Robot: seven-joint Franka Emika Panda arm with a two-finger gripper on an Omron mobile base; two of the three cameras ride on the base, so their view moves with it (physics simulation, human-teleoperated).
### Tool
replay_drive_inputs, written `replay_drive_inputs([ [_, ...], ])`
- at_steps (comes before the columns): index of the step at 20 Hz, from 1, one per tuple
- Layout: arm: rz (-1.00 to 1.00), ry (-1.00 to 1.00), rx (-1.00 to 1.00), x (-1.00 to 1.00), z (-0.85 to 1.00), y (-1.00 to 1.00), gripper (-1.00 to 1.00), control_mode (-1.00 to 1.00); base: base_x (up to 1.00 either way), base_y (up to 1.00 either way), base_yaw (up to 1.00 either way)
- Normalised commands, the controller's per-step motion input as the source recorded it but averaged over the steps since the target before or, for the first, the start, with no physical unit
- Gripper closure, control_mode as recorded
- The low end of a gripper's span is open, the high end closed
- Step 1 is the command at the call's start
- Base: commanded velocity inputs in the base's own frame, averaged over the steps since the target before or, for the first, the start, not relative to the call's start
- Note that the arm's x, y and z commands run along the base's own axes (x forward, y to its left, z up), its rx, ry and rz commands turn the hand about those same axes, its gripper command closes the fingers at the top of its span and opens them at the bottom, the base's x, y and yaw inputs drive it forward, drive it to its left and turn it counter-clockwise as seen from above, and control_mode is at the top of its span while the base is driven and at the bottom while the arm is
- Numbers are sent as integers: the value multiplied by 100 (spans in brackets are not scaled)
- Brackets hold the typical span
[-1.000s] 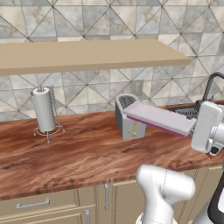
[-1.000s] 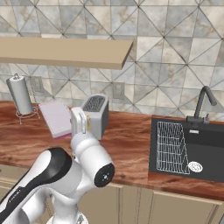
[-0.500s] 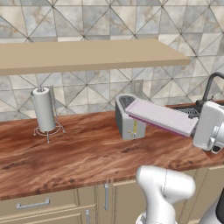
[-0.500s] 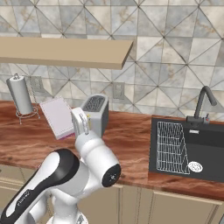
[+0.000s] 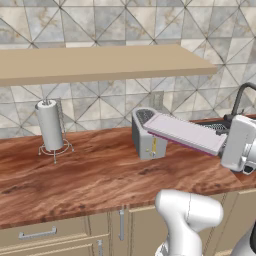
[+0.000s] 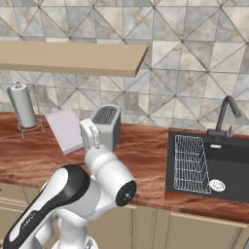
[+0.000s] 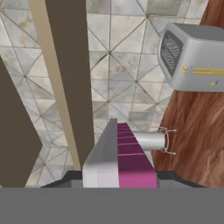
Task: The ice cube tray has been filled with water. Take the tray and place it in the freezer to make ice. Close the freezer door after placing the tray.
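Lavender ice cube tray clamped at one end in pincer, lifted above counter

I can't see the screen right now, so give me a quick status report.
Gripper shut on ice cube tray. Tray lifted off the counter, beside the toaster. Nothing blocking it.

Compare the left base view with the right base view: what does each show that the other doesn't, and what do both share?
Left base view alone: upright cabinet door handles below the counter. Right base view alone: the whole black sink with its wire rack. Shared: the ice cube tray raised off the counter and tilted, gripped at one end by the shut hand; the toaster; the paper towel holder; the wooden shelf; the faucet.
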Motion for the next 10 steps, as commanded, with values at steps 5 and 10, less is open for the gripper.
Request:
replay_drive_inputs([
  [5, 0, 0, 0, -5, 0, 0, 100, 100, -25, 0, 0],
  [10, 0, 0, 0, 0, 0, 0, 100, 100, -85, 0, 1],
])
